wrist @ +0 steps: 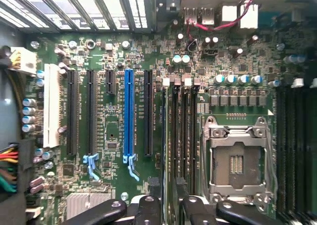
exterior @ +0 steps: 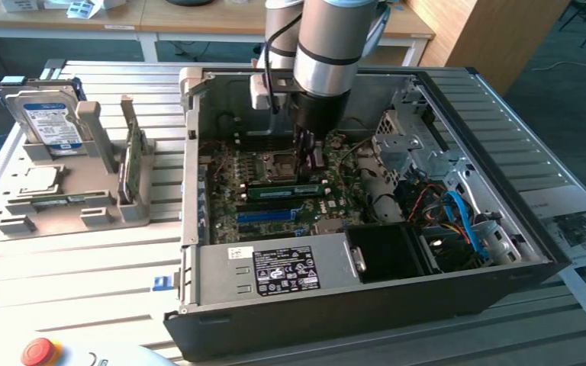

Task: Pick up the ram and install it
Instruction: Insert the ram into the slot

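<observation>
An open computer case (exterior: 375, 305) lies on its side on a slatted surface (exterior: 69, 259), and the arm reaches straight down into it. The end effector (exterior: 308, 164) hangs low over the green motherboard (exterior: 226, 198). The ram (exterior: 284, 191) stands on its long edge at the memory slots, just at 6 o'clock of the end effector in the exterior view. It sits between the processor socket (exterior: 272, 164) at 12 o'clock and the long blue slot (exterior: 268, 216) at 6 o'clock. The end effector does not grip the ram, but I cannot tell whether it touches it or is apart from it. In the wrist view the processor socket and the blue slot lie on opposite sides of the dark memory slots. At 9 o'clock of the case a grey stand (exterior: 69, 213) holds a hard drive (exterior: 49, 122) upright and a spare memory stick (exterior: 130, 156) on edge. A red button (exterior: 40, 352) sits at 7 o'clock.
</observation>
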{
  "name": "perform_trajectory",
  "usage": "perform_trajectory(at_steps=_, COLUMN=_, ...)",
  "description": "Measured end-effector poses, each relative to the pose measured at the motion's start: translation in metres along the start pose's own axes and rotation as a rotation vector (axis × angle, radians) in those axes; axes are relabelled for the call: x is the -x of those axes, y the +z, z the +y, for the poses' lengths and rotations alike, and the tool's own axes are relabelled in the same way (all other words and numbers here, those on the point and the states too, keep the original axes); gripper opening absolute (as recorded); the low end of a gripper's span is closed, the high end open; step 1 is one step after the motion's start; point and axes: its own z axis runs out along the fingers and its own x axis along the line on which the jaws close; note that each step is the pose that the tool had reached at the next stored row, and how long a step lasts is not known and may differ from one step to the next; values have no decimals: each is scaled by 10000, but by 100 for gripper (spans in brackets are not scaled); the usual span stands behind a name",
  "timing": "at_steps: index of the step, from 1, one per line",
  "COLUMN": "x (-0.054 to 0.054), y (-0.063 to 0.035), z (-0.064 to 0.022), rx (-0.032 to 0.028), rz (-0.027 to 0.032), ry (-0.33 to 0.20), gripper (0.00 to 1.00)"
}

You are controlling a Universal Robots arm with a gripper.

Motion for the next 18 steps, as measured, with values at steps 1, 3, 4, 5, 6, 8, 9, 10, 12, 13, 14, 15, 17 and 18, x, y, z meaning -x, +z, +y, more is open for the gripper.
perform_trajectory(at_steps=1, x=0, y=-26, z=1, rx=0, rz=1, ry=0, gripper=25)
perform_trajectory(at_steps=3, x=-1, y=-102, z=2, rx=0, rz=1, ry=0, gripper=25)
perform_trajectory(at_steps=4, x=-1, y=-128, z=3, rx=0, rz=0, ry=0, gripper=25)
perform_trajectory(at_steps=5, x=-1, y=-182, z=3, rx=0, rz=1, ry=0, gripper=25)
perform_trajectory(at_steps=6, x=-1, y=-210, z=4, rx=0, rz=2, ry=0, gripper=25)
perform_trajectory(at_steps=8, x=-1, y=-287, z=5, rx=0, rz=3, ry=0, gripper=25)
perform_trajectory(at_steps=9, x=-2, y=-308, z=6, rx=0, rz=5, ry=0, gripper=25)
perform_trajectory(at_steps=10, x=-1, y=-327, z=6, rx=0, rz=6, ry=0, gripper=25)
perform_trajectory(at_steps=12, x=-2, y=-367, z=7, rx=1, rz=10, ry=0, gripper=25)
perform_trajectory(at_steps=13, x=-2, y=-385, z=7, rx=1, rz=11, ry=0, gripper=25)
perform_trajectory(at_steps=14, x=-2, y=-402, z=7, rx=1, rz=13, ry=0, gripper=25)
perform_trajectory(at_steps=15, x=-2, y=-419, z=7, rx=1, rz=14, ry=0, gripper=25)
perform_trajectory(at_steps=17, x=-2, y=-456, z=8, rx=1, rz=18, ry=0, gripper=25)
perform_trajectory(at_steps=18, x=-2, y=-477, z=8, rx=1, rz=20, ry=-1, gripper=25)
